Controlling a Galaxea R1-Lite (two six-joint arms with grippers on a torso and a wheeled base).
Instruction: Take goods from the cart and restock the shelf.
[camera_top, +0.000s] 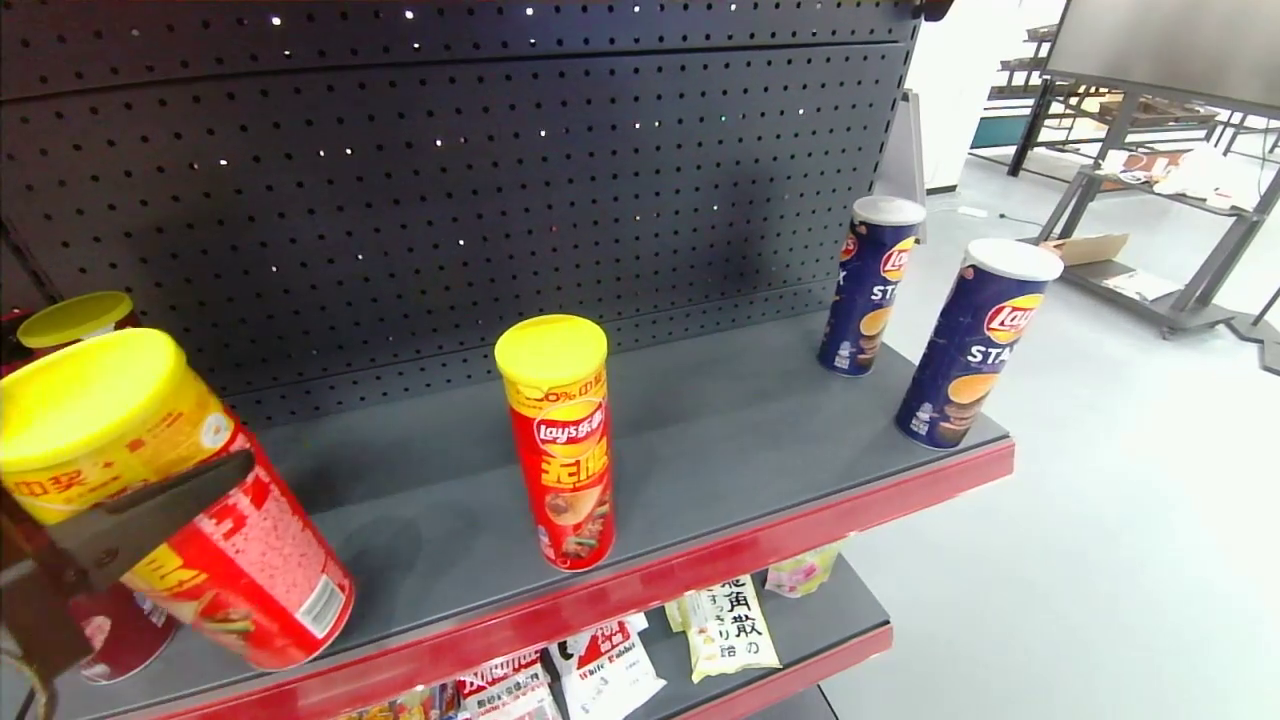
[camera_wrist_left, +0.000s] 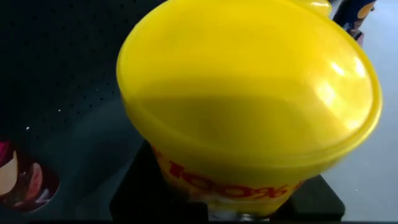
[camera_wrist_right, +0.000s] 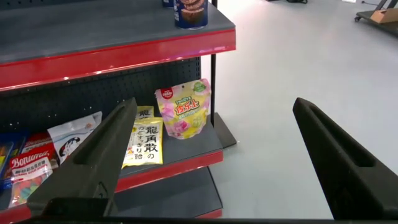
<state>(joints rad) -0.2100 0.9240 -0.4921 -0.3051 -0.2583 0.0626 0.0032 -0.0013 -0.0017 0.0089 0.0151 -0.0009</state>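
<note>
A black metal shelf unit (camera_top: 720, 430) with a perforated back panel (camera_top: 450, 180), grey decks and red front edges stands across the scene. At the near left of its upper deck is the red cardboard chip canister with a yellow plastic lid (camera_top: 170, 480), tilted so that its lid leans to the left. The left gripper (camera_top: 170, 500) pinches it around the upper body, one black finger crossing its front. Whether its base touches the deck cannot be told. At the right end stand two upright dark blue canisters with white lids, one near the front edge (camera_top: 972, 345) and one farther back (camera_top: 868, 285). A matching red canister (camera_top: 562, 440) stands upright mid-shelf, near the front edge. The right gripper (camera_wrist_right: 214, 124) hangs low with its jaws spread wide, in front of the lower deck. There a pink and green snack pouch (camera_wrist_right: 183, 115) stands beside a yellow and white packet (camera_wrist_right: 144, 144).
</note>
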